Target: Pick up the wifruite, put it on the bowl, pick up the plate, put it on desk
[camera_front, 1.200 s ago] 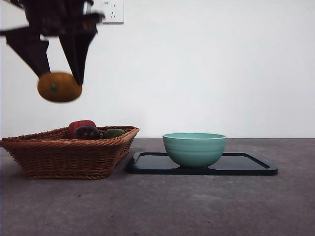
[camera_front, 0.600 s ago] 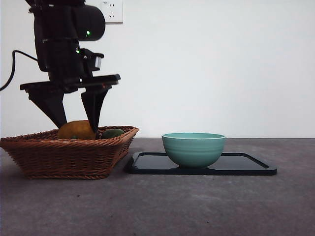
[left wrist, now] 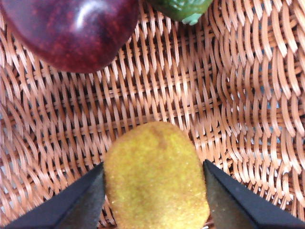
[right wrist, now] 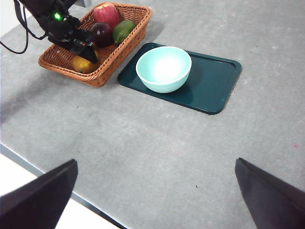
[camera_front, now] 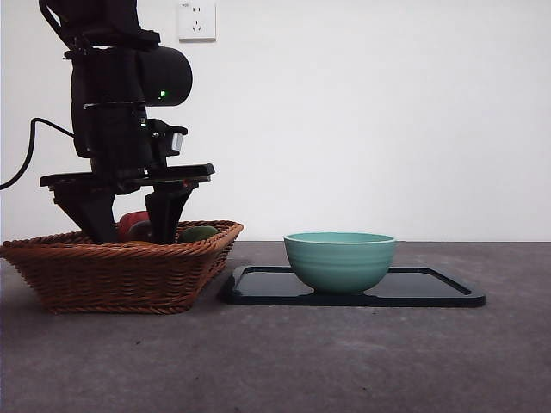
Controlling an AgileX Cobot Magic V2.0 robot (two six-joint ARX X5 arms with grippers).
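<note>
The wifruite [left wrist: 155, 176], oval and orange-brown, lies low in the wicker basket [camera_front: 112, 275]; the basket wall hides it in the front view. My left gripper [camera_front: 131, 231] reaches down into the basket and is shut on the wifruite, one black jaw pressed against each side. The right wrist view shows that gripper [right wrist: 81, 51] over the fruit [right wrist: 82, 64]. The teal bowl [camera_front: 340, 261] stands empty on the dark plate [camera_front: 430, 288] on the desk [camera_front: 344, 361]. My right gripper [right wrist: 156, 161] hangs high over the desk, open and holding nothing.
In the basket beside the wifruite lie a dark red-purple fruit [left wrist: 66, 28] and a green fruit [left wrist: 183, 7]; a red apple [right wrist: 106, 13] sits at its far end. The basket's right rim nearly touches the plate's left edge. The desk's near edge [right wrist: 47, 176] runs below the right gripper.
My left gripper has come down from high above the basket with the wifruite between its jaws, and now sits deep inside the basket. Bowl and plate have not moved.
</note>
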